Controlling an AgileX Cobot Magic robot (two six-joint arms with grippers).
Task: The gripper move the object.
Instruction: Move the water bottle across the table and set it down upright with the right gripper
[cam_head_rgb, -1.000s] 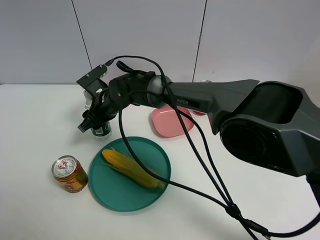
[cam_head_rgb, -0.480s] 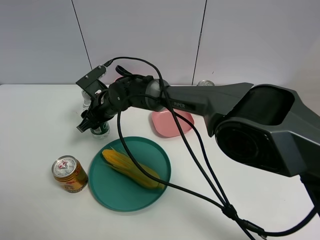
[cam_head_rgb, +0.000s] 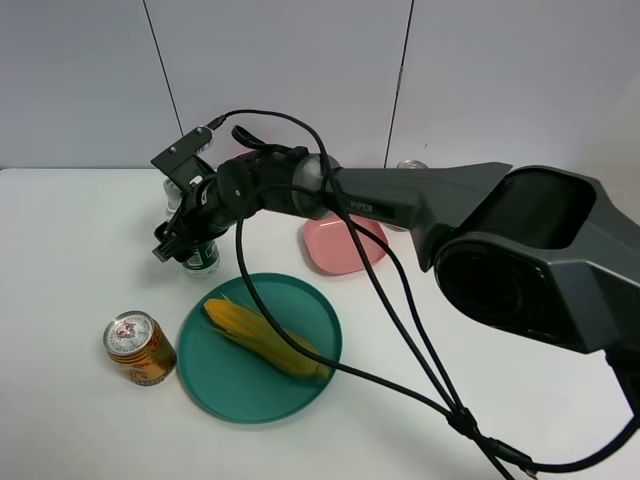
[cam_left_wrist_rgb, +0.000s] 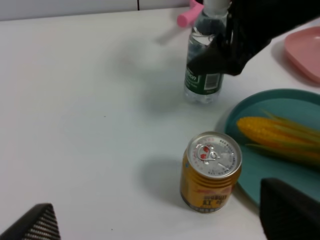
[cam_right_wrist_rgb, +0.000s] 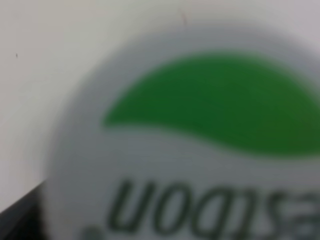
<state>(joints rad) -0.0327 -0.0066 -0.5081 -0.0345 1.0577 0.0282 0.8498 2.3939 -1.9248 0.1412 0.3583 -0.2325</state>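
The clear water bottle with a green label stands on the white table, left of the teal plate. My right gripper, black with cables, reaches across from the right and is closed around the bottle's upper part. In the left wrist view the bottle rests on the table, with the right gripper covering its neck and one side. The right wrist view is filled by the blurred white-green cap. My left gripper is open and empty, low over the table in front of the gold can.
A gold-orange can stands at the front left, also in the left wrist view. A teal plate holds a corn cob. A pink plate lies behind it. A can top shows behind the arm.
The right gripper and the bottle have stayed almost in place. The cans, plates and corn have not moved.
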